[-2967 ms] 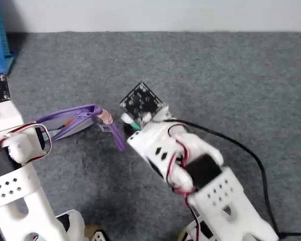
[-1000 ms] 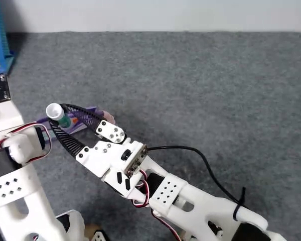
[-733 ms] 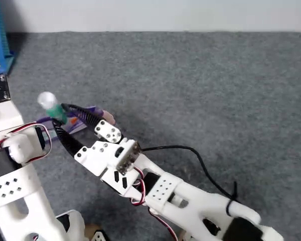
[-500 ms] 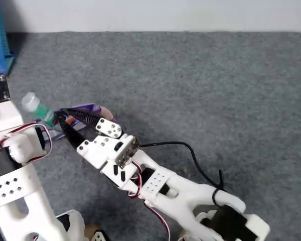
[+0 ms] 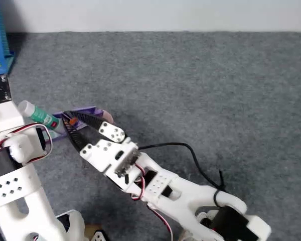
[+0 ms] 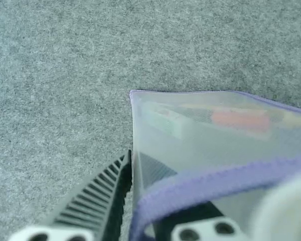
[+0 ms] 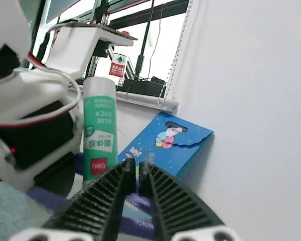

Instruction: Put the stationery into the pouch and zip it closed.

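**Seating glue stick [image 7: 99,128] in pouch [image 6: 205,130]**

Right claw [image 7: 137,168]: jaws nearly closed; cannot tell if they pinch the stick's base, just beyond the tips. Pouch under tips, clamped by left claw [image 6: 138,165]. Judgement: ease stick deeper lengthwise, else it tips out.

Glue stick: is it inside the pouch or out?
Mostly out. The glue stick leans tilted, white cap and most of its green body clear of the pouch; whether its lower end is inside the opening cannot be told.
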